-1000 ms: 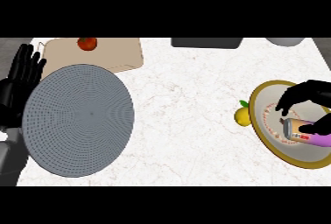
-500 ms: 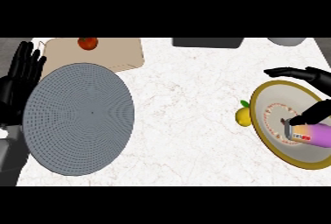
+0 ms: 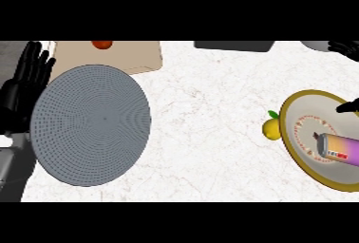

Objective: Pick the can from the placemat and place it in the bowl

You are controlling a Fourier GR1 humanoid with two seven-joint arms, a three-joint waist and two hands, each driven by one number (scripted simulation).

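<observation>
Purple can [image 3: 342,151] lies in bowl [image 3: 303,110], apart from right robot hand [image 3: 349,106].

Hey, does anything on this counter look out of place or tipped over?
The can lies on its side in the bowl, not upright. A yellow fruit sits against the bowl's outer rim. Nothing looks spilled.

No word, brand, number or sign can be read anywhere in the frame. A small printed patch in red and dark tones is seen on the side of the can [image 3: 344,151], at the right edge of the frame, but its marks are too small to be made out. A ring of small reddish marks is seen inside the bowl [image 3: 301,107]; no letters can be told in it.
</observation>
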